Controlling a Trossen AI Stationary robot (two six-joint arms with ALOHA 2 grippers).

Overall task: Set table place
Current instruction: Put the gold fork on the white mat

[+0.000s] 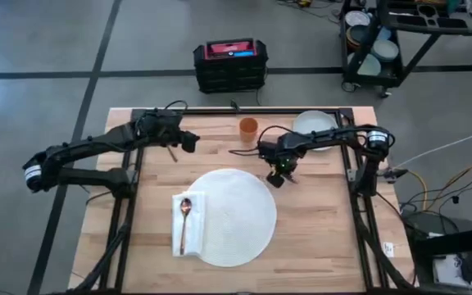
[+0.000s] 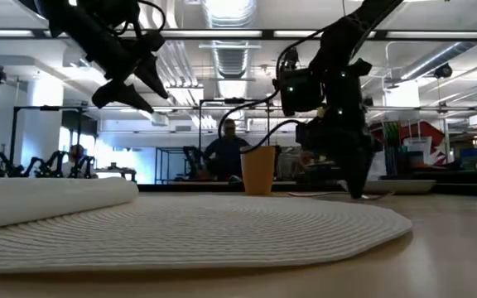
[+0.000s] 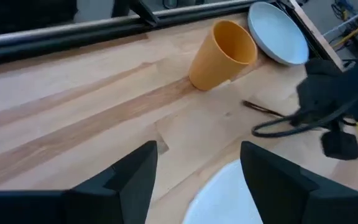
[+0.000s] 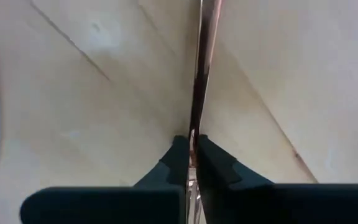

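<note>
Woven white mat (image 2: 189,228), large and round, fills the foreground of the low view; from above it sits at the middle of the tabletop (image 1: 318,238), toward the near edge. A folded white napkin (image 1: 188,221) overlaps the mat's left side, and a copper-coloured spoon (image 1: 184,220) lies lengthwise on it.

Tabletop: light-wood butcher block, black frame rail on all sides. At the far edge stand an orange cup (image 1: 248,128), upright, and to its right a pale grey-green plate (image 1: 314,127), well apart from the mat. A thin dark cable lies on the wood between cup and right arm.

Right hand (image 1: 282,175): low over the wood just beyond the mat's far-right rim, fingers pressed together on a slim copper-coloured utensil handle (image 4: 202,68), which runs straight ahead between them over bare wood.

Left hand (image 1: 188,141): raised over the far-left part of the tabletop, fingers (image 3: 129,177) spread, holding nothing.

Room: grey floor with dark lines; a black crate with a red top (image 1: 230,64) beyond the tabletop; a black cart (image 1: 383,41) carrying bowls at the far right. Low view shows a seated person (image 2: 226,153) behind the cup, ceiling lights, further arms at left.
</note>
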